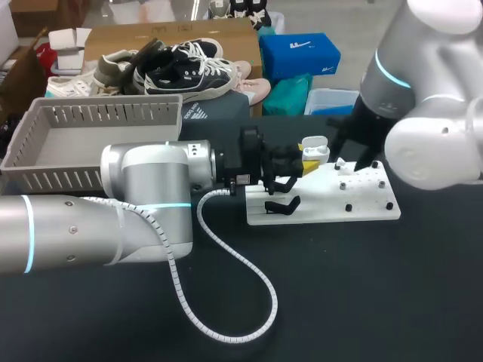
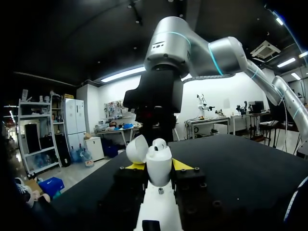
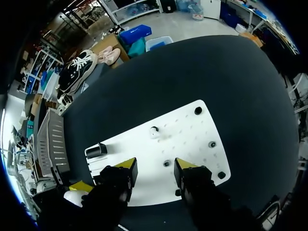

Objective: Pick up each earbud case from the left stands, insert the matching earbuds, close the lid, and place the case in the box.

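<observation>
The black desk carries a white pegged plate near its middle and a grey slatted basket at its far left corner.

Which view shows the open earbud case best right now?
The left wrist view: the earbud case shows large and close, lid open, held between the fingers of the left gripper. The head view shows it small and distant. The right wrist view catches only a white sliver by the left gripper's yellow tip, probably the case.
</observation>
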You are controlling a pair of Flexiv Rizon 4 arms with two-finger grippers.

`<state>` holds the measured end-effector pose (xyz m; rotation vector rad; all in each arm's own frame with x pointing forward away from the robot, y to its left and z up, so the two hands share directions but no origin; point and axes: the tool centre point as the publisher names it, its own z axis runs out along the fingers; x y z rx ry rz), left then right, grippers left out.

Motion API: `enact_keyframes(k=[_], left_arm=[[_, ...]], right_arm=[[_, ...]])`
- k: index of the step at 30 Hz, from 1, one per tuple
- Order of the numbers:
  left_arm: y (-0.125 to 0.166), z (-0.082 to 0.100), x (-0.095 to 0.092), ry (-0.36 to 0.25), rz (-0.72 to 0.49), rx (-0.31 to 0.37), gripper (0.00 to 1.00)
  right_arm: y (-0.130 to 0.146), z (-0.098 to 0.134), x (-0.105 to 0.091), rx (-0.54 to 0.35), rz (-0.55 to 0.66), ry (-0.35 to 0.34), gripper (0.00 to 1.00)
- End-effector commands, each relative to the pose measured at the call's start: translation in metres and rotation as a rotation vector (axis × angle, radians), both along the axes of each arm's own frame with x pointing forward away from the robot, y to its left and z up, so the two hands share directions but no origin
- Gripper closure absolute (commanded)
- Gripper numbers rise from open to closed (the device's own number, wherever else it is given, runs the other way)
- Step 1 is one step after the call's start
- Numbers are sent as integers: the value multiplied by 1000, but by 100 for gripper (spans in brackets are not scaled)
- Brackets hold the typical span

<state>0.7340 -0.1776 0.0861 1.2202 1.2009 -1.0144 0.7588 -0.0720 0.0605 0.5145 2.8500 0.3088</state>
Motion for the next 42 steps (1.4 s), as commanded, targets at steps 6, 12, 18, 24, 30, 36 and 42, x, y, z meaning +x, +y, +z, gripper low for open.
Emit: enact_keyframes(k=[6, 12, 18, 24, 30, 36, 42], left_arm=[[0, 0, -1, -2, 3, -1, 100], [0, 0, -1, -2, 3, -1, 100], [0, 0, -1, -2, 3, -1, 100], [0, 0, -1, -2, 3, -1, 100], [0, 0, -1, -2, 3, -1, 100], [0, 0, -1, -2, 3, -1, 100], [0, 0, -1, -2, 3, -1, 100]], right_arm=[[0, -10, 9, -11, -16, 12, 53], [-2, -15, 13, -11, -23, 25, 53], [-2, -17, 17, -12, -27, 28, 53], [-2, -21, 21, -10, -28, 34, 55], [-2, -26, 23, -14, -32, 45, 54], [-1, -29, 26, -17, -34, 56, 53], [-2, -31, 28, -18, -36, 66, 54]])
